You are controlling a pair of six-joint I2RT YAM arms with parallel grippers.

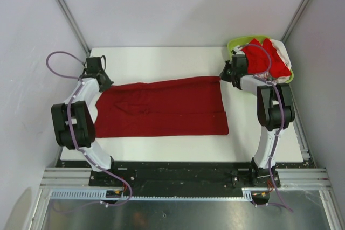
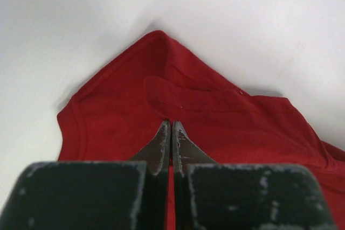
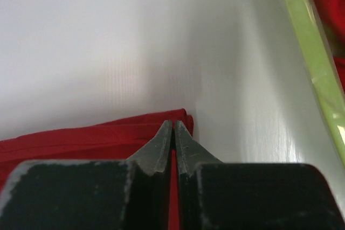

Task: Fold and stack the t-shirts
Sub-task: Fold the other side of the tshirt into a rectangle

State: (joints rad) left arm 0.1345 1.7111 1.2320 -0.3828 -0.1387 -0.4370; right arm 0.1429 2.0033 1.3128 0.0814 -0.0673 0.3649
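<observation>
My left tool (image 2: 171, 125) is shut with its tips on one end of the crimson shirt (image 1: 161, 106), and my right tool (image 3: 173, 125) is shut at the corner of the other end; both pinch cloth. The shirt lies on the table (image 1: 161, 60) between them, its far edge held up. It looks light, thin and limp, so I judge it will sag unless taken by seamed corners with both tools together.

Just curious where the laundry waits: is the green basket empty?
No, the green basket holds bright red and white cloth.
</observation>
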